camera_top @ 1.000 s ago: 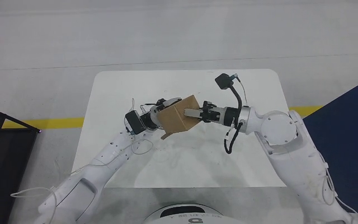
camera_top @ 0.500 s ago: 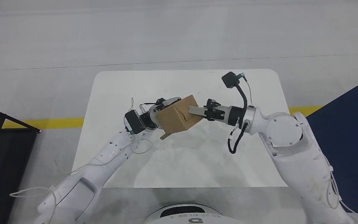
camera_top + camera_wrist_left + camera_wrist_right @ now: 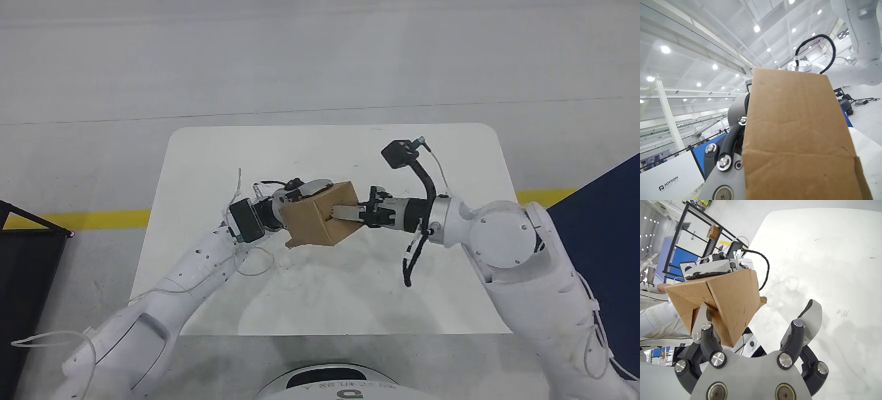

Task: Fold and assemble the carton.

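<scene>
The carton point(image 3: 318, 213), brown and partly folded, is held up above the middle of the white desk point(image 3: 200, 160), tilted, with none of its corners seen touching the surface. It lies well in from every desk edge: a broad band of white shows between it and the far edge, another toward the near edge, and the rounded corners are well apart from it.

The left pincer point(image 3: 303, 193) grips the carton on the side nearer the robot's left. In the right wrist view one of its fingers point(image 3: 710, 269), white with a dark pad, lies flat against the carton's point(image 3: 734, 294) outer face. In the left wrist view a plain carton panel point(image 3: 795, 132) stands just beside a grey finger point(image 3: 734, 113).

The right pincer point(image 3: 350, 212) meets the carton from the opposite side with its jaws spread. One finger point(image 3: 698, 317) is tucked under a folded panel at the open end. The other finger point(image 3: 810, 309) stands free over bare desk point(image 3: 829, 247), touching nothing.

A small loose flap point(image 3: 297, 241) sticks out from the carton's lower edge toward the near side of the desk.

Beyond the desk's left edge a yellow line point(image 3: 100, 218) runs across the floor, and a black frame point(image 3: 25, 222) stands there, well apart from both arms
</scene>
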